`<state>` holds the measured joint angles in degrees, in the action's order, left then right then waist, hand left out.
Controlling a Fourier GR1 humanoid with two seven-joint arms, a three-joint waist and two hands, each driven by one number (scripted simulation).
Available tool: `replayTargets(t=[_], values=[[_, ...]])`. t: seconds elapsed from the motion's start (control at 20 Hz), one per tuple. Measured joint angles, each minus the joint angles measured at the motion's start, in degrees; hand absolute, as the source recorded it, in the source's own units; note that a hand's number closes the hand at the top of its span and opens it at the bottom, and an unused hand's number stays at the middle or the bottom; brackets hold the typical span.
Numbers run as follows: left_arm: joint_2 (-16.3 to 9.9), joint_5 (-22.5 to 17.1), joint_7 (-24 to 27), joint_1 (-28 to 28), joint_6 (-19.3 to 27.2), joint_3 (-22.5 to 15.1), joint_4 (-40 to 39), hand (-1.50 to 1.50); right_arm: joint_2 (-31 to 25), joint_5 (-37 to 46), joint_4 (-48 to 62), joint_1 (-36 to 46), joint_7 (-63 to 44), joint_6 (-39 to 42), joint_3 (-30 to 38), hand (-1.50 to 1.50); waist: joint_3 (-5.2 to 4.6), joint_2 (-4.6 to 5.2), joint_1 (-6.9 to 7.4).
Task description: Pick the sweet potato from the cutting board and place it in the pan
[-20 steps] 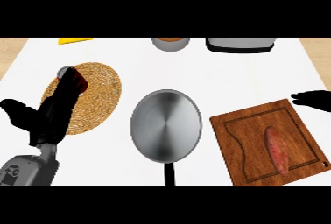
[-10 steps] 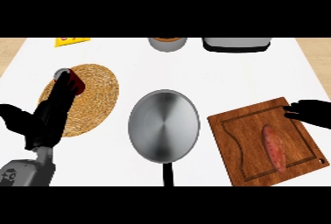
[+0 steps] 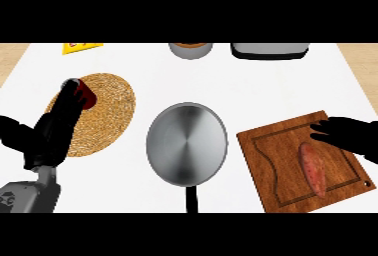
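Observation:
A reddish sweet potato [image 3: 314, 167] lies lengthwise on the wooden cutting board [image 3: 269, 170] at the right. My right hand [image 3: 351, 137] comes in from the right edge above the board's far right part, its fingers relaxed and spread, just above and to the right of the potato's top end, holding nothing. A steel pan [image 3: 186, 143] sits in the middle, its black handle pointing toward me. My left hand [image 3: 52, 132] stands at the left over a woven mat, fingers straight and pointing away from me.
A round woven mat [image 3: 103, 112] lies at the left with a dark red thing [image 3: 87, 95] on it. A grey bowl [image 3: 190, 50] and a toaster-like appliance [image 3: 269, 50] stand along the far edge. A yellow item [image 3: 80, 48] lies far left.
My right hand has moved in from the right edge toward me and leftward, now over the board near the sweet potato. The left hand has barely shifted.

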<state>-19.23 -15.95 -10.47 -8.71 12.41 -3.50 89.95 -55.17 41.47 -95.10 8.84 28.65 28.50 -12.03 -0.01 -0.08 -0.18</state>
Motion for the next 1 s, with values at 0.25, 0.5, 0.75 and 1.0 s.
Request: replayTargets(t=[0.25,0.5,0.75,1.0], values=[[0.3,0.5,-1.1,-1.5,-1.5,1.4,-0.6,0.0,3.7,4.0,-4.2,-1.1,-4.5,3.2,-0.6,-1.5,-0.01,0.01,0.04],[2.0,1.8,-1.1,-0.3,-2.0,1.6,0.4,0.0,7.2,9.1,-1.2,-0.3,-5.1,3.5,-0.9,-1.5,0.02,0.06,0.25],[2.6,2.6,-2.2,-0.2,-2.9,2.8,1.5,0.0,11.2,13.5,1.3,-1.2,-4.2,2.0,-0.9,-1.5,0.01,0.07,0.26],[3.3,3.5,-2.0,-0.4,-4.2,3.7,1.0,0.0,13.9,17.8,5.9,-0.1,-2.4,0.6,-1.6,-1.5,0.02,0.09,0.3]])
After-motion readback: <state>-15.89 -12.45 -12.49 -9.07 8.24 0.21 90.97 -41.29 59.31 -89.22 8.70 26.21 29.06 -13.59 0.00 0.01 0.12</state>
